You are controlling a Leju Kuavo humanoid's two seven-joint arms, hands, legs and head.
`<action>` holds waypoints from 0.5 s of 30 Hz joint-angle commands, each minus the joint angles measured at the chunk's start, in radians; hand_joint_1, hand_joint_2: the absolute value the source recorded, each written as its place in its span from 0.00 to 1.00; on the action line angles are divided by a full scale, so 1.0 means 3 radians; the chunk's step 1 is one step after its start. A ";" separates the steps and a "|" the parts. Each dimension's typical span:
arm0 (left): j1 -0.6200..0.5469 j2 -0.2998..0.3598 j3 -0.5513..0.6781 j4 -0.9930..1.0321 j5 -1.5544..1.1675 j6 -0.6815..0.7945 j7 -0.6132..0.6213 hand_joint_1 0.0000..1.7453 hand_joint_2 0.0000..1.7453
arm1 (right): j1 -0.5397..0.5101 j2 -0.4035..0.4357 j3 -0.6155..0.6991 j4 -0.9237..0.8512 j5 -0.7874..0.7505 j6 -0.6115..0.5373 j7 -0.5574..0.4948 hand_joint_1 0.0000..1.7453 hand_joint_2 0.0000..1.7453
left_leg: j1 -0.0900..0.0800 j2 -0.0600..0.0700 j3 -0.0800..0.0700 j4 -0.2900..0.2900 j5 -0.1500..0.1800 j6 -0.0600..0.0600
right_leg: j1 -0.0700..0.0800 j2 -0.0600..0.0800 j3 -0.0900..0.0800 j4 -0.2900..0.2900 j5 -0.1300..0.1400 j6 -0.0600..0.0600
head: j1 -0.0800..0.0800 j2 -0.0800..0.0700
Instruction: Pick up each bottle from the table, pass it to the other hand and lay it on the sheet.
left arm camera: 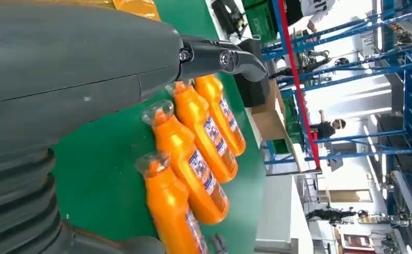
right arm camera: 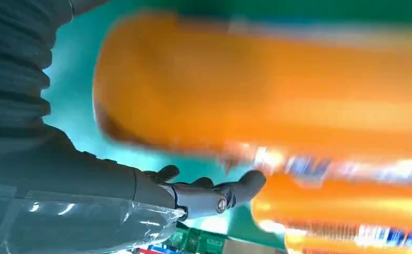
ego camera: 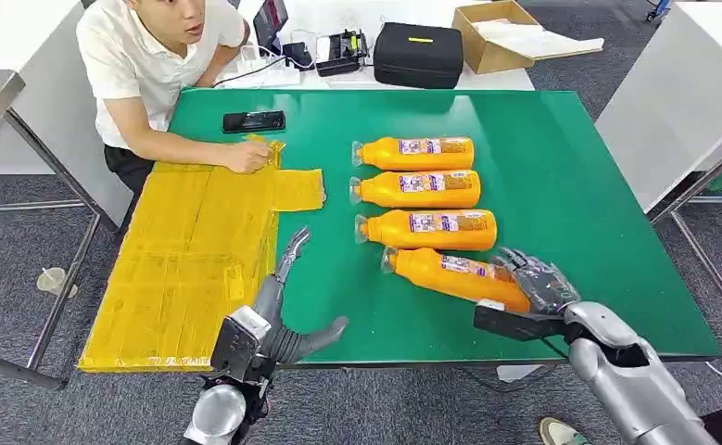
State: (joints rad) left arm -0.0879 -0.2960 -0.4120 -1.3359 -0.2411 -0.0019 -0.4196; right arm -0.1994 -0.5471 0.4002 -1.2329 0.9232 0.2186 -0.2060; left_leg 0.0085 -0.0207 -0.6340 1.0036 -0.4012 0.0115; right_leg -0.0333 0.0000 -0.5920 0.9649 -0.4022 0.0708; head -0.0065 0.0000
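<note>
Four orange plastic bottles with clear caps lie on their sides in a row on the green bench (ego camera: 579,185). Their caps point toward the yellow sheet (ego camera: 181,250), which is spread flat on the robot's left part of the bench.

The right hand (ego camera: 535,278) is at the nearest orange bottle (ego camera: 454,275), the one lying a bit crooked. Its dark fingers are open beside the bottle's fat bottom end. The bottle looks like it is lying on the bench, not lifted. The hand does not have a real grip yet. The right wrist view blurs the bottle but shows the fingers open.

To do this step well, the right hand should wrap snugly around the thick part, then lift straight up so it does not bump the next orange bottle (ego camera: 428,229), which lies just beside it. The bottle is round and smooth, so it could roll or slip if held loosely.

The left hand (ego camera: 292,306) holds nothing. It waits over the bench edge between the sheet and the bottles, with its fingers spread apart and one pointing up.

A person's hand (ego camera: 246,156) rests on the far corner of the sheet.
</note>
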 commanded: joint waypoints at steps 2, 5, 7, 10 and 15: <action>-0.0133 -0.0159 -0.0124 0.0135 0.0059 -0.0028 0.0011 0.00 1.00 | -0.0488 0.0089 0.0317 0.0536 -0.0104 -0.0063 -0.0008 0.00 1.00 | 0.0002 0.0011 0.0008 0.0003 -0.0006 -0.0001 | 0.0005 0.0006 0.0008 -0.0001 -0.0002 -0.0010 | 0.0000 0.0000; -0.0136 -0.0160 -0.0121 0.0157 0.0076 -0.0023 0.0014 0.00 1.00 | -0.0466 0.0128 0.0332 0.0574 -0.0110 -0.0115 -0.0016 0.00 1.00 | 0.0004 0.0013 0.0014 0.0004 -0.0009 -0.0001 | 0.0007 0.0007 0.0014 -0.0002 -0.0004 -0.0014 | 0.0000 0.0000; -0.0138 -0.0159 -0.0127 0.0162 0.0085 -0.0023 0.0011 0.00 1.00 | -0.0459 0.0147 0.0348 0.0600 -0.0099 -0.0142 0.0002 0.00 1.00 | 0.0004 0.0009 0.0014 0.0003 -0.0009 -0.0001 | 0.0007 0.0003 0.0014 -0.0002 -0.0005 -0.0013 | -0.0001 0.0000; -0.0135 -0.0160 -0.0140 0.0157 0.0095 -0.0022 0.0007 0.00 1.00 | -0.0455 0.0211 0.0329 0.0682 -0.0102 -0.0177 0.0032 0.00 1.00 | 0.0004 0.0011 0.0017 0.0003 -0.0010 0.0000 | 0.0007 0.0004 0.0017 -0.0003 -0.0006 -0.0014 | 0.0000 0.0000; -0.0133 -0.0159 -0.0149 0.0148 0.0097 -0.0023 0.0005 0.00 1.00 | -0.0425 0.0234 0.0303 0.0707 -0.0122 -0.0204 0.0037 0.00 1.00 | 0.0004 0.0006 0.0012 0.0004 -0.0008 0.0000 | 0.0006 0.0001 0.0013 -0.0001 -0.0005 -0.0012 | 0.0000 0.0000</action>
State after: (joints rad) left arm -0.0934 -0.2960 -0.4349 -1.3352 -0.2163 -0.0126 -0.4192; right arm -0.2842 -0.5241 0.4582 -1.1242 0.8911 0.1629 -0.1991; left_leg 0.0086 -0.0208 -0.6342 1.0035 -0.4012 0.0115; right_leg -0.0332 -0.0002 -0.5924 0.9649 -0.4024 0.0707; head -0.0065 0.0000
